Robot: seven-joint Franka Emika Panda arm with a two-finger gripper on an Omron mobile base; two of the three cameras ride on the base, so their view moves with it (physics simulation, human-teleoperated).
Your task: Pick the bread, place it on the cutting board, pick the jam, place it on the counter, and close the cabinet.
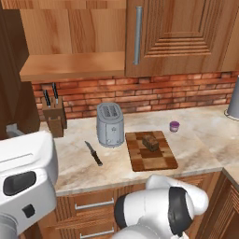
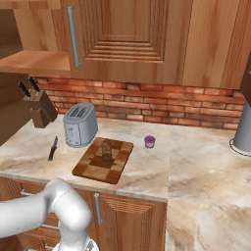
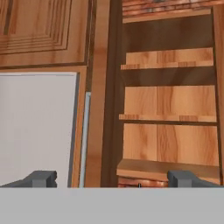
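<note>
Bread (image 1: 151,142) on cutting board (image 1: 150,158), frame ctr; jam (image 1: 174,126) on desk (image 1: 70,163) just right; fingers (image 3: 113,178) spread, nothing held, facing open cabinet (image 3: 168,105) shelves.

The bread (image 1: 151,142) lies on the cutting board (image 1: 150,158), beside the toaster (image 1: 110,124). The jam (image 1: 174,126) stands on the tabletop (image 1: 196,140); a knife (image 1: 94,153) lies left of the board.

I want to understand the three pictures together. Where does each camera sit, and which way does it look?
Left base view: behind the arm's left, looking down at the counter; white arm lower right.
Right base view: behind its right, same counter; arm lower left.
Hand view: on the hand, facing the open cabinet shelves; gripper open.
Both base views share the cutting board, bread, jam.
</note>
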